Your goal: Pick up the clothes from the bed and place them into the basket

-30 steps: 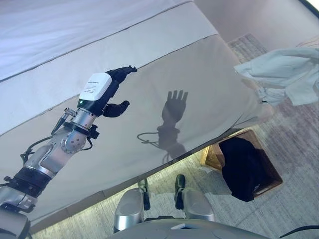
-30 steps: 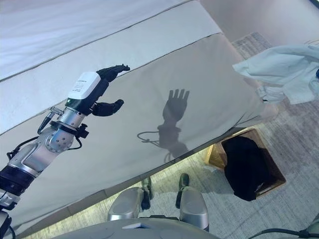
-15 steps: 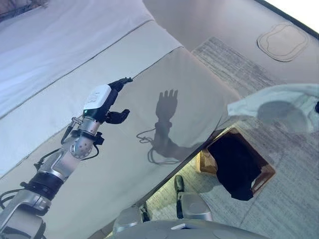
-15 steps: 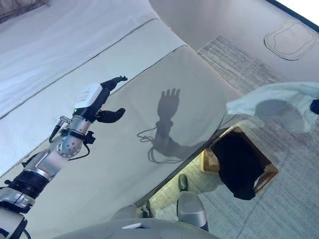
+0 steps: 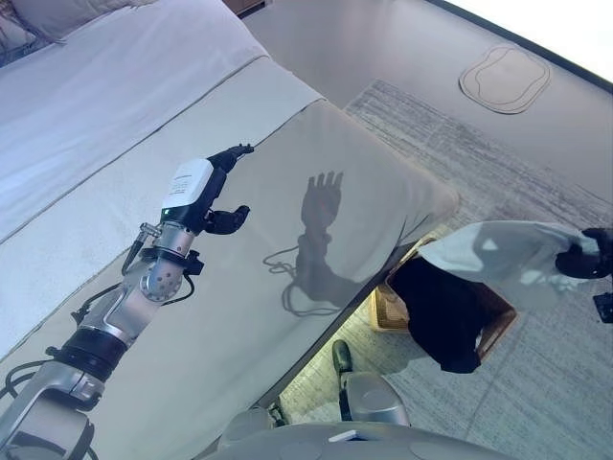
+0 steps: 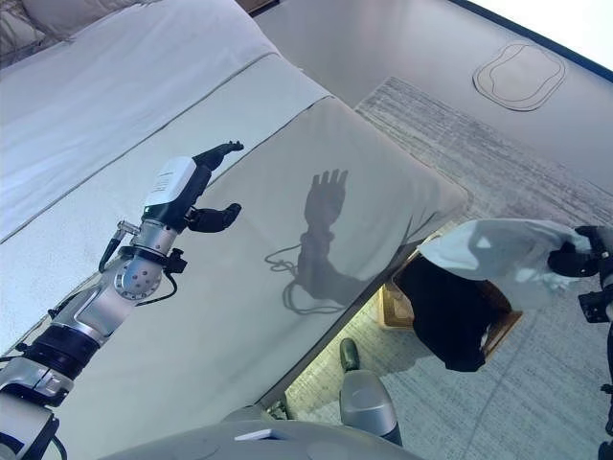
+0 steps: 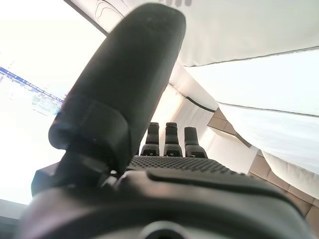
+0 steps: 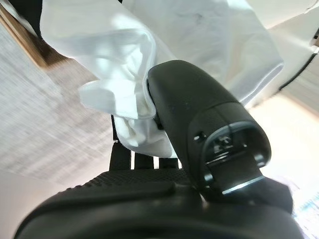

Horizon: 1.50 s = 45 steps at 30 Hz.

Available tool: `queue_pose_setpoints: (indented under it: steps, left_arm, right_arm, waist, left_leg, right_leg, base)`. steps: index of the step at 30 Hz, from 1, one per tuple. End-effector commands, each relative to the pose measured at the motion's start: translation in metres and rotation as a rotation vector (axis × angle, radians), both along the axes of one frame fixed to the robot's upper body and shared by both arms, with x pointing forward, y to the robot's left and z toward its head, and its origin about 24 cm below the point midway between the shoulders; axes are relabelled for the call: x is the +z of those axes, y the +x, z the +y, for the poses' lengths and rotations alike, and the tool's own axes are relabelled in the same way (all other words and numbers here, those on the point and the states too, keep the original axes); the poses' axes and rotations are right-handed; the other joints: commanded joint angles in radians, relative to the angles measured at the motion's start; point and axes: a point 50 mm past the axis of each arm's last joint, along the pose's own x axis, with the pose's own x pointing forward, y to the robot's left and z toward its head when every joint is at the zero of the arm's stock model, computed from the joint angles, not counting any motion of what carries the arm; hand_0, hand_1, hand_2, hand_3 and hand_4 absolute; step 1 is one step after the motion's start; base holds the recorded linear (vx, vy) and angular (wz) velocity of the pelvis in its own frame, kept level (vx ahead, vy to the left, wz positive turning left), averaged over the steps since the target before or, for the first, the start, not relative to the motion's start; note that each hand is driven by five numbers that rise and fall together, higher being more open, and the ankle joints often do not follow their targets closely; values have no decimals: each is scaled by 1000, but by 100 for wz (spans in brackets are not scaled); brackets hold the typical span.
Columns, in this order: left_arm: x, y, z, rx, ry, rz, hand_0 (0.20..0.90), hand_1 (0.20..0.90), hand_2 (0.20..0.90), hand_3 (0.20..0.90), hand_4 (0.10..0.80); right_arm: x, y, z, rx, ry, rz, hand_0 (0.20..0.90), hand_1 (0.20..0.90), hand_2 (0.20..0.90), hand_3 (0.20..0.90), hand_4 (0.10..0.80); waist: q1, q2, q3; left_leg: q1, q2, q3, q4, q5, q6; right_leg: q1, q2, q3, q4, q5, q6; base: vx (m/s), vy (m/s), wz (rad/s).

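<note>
My right hand point(image 5: 586, 257) is shut on a pale white garment point(image 5: 503, 261) and holds it in the air over the far side of the wooden basket point(image 5: 498, 326). The basket stands on the floor at the bed's corner and holds a dark garment point(image 5: 441, 311). In the right wrist view the thumb point(image 8: 199, 112) pinches the white cloth point(image 8: 149, 64) against the fingers. My left hand point(image 5: 215, 187) is raised above the bed point(image 5: 115, 125), fingers straight, thumb out, holding nothing. In the left wrist view its fingers point(image 7: 169, 139) are straight.
The bed's grey cover point(image 5: 364, 172) ends at a corner beside the basket. A grey rug point(image 5: 536, 402) covers the floor around the basket. A pale flat mat point(image 5: 505, 80) lies on the floor at the back right. Pillows point(image 6: 53, 14) lie at the bed's far end.
My right hand has carried the white garment down and towards the basket, and now shows at the right edge. The camera has shifted, showing more floor. My left hand has stayed raised.
</note>
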Motion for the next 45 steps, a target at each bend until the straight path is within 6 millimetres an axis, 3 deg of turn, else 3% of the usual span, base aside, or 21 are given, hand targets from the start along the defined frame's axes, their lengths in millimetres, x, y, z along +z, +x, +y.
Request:
queue_pose_setpoints:
  steps: [1, 11, 18, 19, 20, 21, 45]
  left_arm:
    - [21, 6, -12, -53, -30, -108, 900, 900, 900, 900, 800]
    - [28, 12, -22, -67, -39, -123, 900, 900, 900, 900, 800]
    - [28, 11, -22, -72, -33, -117, 900, 900, 900, 900, 800]
    - [30, 11, -22, -74, -33, -120, 900, 900, 900, 900, 800]
    - [30, 11, -22, -75, -33, -120, 900, 900, 900, 900, 800]
    - [31, 10, -22, -78, -33, -119, 900, 900, 900, 900, 800]
    - [28, 5, -21, -82, -28, -106, 900, 900, 900, 900, 800]
  right_arm:
    - [16, 9, -9, -12, -46, -45, 300, 300, 300, 200, 100]
    - [-31, 2, -2, -71, 30, 75, 300, 300, 300, 200, 100]
    - [-50, -5, 0, -109, 86, 112, 300, 300, 300, 200, 100]
    - [-52, -6, 0, -112, 80, 128, 526, 526, 526, 464, 364]
    - [-53, -6, 0, -113, 78, 129, 825, 825, 825, 812, 712]
    - [-55, -8, 0, -120, 62, 143, 900, 900, 900, 900, 800]
    - [-51, -3, 2, -111, 16, 100, 900, 900, 900, 900, 800]
  waist:
    - [8, -24, -147]
    - [26, 9, -143]
    - [37, 18, -143]
    - [39, 19, -142]
    - [39, 19, -142]
    - [41, 21, -144]
    - [43, 31, -145]
  left_leg:
    - [-50, 26, -2, 143, -103, 2]
    - [-45, 24, -3, 102, -83, -5]
    - [-43, 23, -8, 98, -82, -4]
    - [-43, 23, -9, 98, -82, -5]
    - [-42, 23, -9, 98, -82, -5]
    - [-41, 23, -11, 97, -81, -6]
    - [-29, 30, -11, 79, -70, -14]
  right_leg:
    - [-42, -1, -3, 115, -58, 72]
    - [-37, 1, -16, 104, -59, 75]
    - [-30, -1, -23, 98, -60, 74]
    - [-27, -2, -25, 96, -60, 74]
    - [-27, -2, -25, 96, -60, 74]
    - [-25, -1, -25, 94, -60, 73]
    - [-10, -2, -27, 79, -59, 72]
  base:
    - [-6, -47, -4]
    - [-4, -5, 4]
    - [5, -15, 4]
    - [8, -12, 6]
    - [12, -14, 6]
    - [10, -9, 5]
    - [0, 0, 1]
